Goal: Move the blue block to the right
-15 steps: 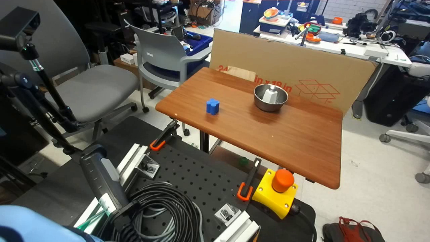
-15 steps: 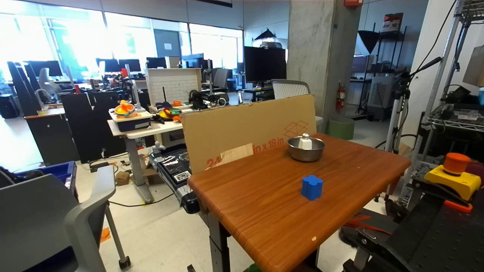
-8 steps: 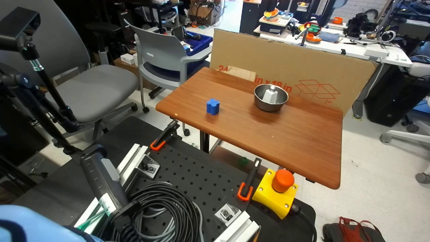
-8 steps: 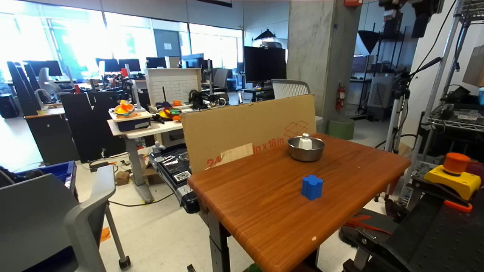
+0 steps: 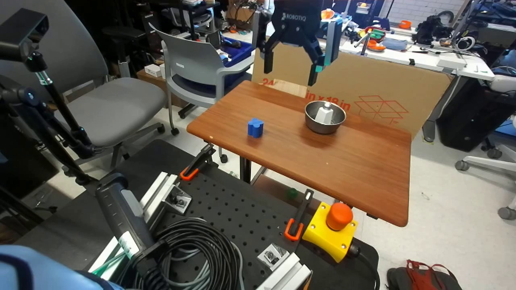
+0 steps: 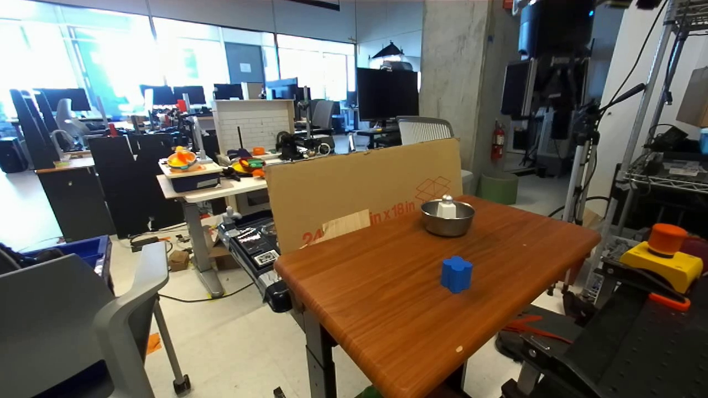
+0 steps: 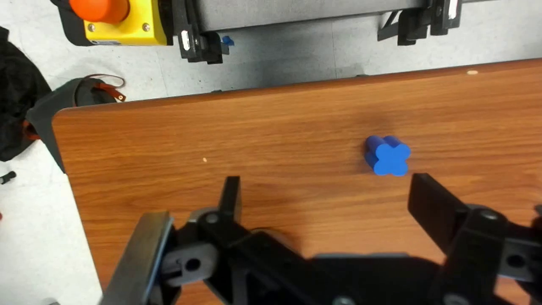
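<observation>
Your gripper (image 5: 290,73) hangs spread wide, nothing in it, above the table (image 5: 363,169); the blue block (image 5: 255,128) stands there, apart from the bowl (image 5: 322,128). You seem to be approaching: next, centre over the block, then lower.

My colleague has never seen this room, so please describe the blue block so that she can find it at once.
Look for the brown table with cardboard along one edge. On it, away from the metal bowl, stands the block. Unlike the round bowl, it is small, bright blue and four-lobed.
</observation>
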### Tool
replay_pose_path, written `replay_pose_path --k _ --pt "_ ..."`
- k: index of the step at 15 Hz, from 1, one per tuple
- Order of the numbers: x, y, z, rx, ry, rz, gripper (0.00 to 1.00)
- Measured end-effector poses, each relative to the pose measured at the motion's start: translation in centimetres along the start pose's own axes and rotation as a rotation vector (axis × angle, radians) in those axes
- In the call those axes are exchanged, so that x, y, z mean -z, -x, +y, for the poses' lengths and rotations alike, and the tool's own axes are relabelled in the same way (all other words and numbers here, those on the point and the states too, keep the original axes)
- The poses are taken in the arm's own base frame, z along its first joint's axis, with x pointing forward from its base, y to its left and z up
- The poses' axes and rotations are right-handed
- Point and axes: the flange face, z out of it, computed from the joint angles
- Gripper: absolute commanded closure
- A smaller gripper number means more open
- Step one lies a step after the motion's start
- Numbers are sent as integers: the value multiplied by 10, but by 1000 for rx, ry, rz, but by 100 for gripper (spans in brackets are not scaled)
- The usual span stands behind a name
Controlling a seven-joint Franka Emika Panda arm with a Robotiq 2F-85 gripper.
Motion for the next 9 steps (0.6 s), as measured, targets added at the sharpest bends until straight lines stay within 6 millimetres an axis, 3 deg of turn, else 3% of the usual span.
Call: replay_pose_path --k 4,9 --pt "-47 -12 -30 37 46 -75 0" --pt "-88 -28 -56 83 53 -143 0"
